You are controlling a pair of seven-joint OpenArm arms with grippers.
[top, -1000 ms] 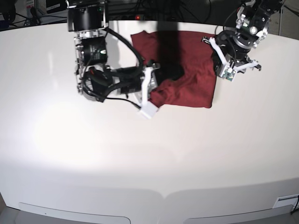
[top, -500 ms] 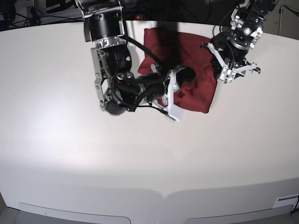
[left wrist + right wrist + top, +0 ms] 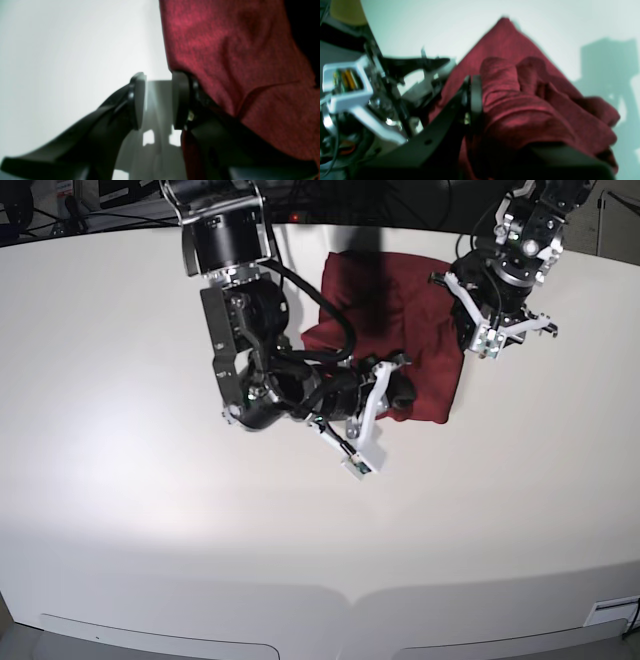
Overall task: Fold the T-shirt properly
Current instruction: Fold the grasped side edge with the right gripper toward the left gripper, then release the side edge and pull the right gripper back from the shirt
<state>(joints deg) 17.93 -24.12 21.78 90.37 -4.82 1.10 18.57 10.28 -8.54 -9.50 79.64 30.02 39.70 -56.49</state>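
I am pinching a bunched fold of the thin, wrinkly maroon T-shirt point(image 3: 425, 320) with my right gripper point(image 3: 476, 100); my left gripper point(image 3: 158, 100), fingers apart, is hovering at its edge.

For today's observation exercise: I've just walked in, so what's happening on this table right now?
A two-armed robot is folding a dark red T-shirt on a white table. The right gripper is shut on a bunched fold of the cloth, over the shirt's near edge. The left gripper sits at the shirt's side edge with its jaws apart and only bare table between them. The shirt lies partly folded and wrinkled.
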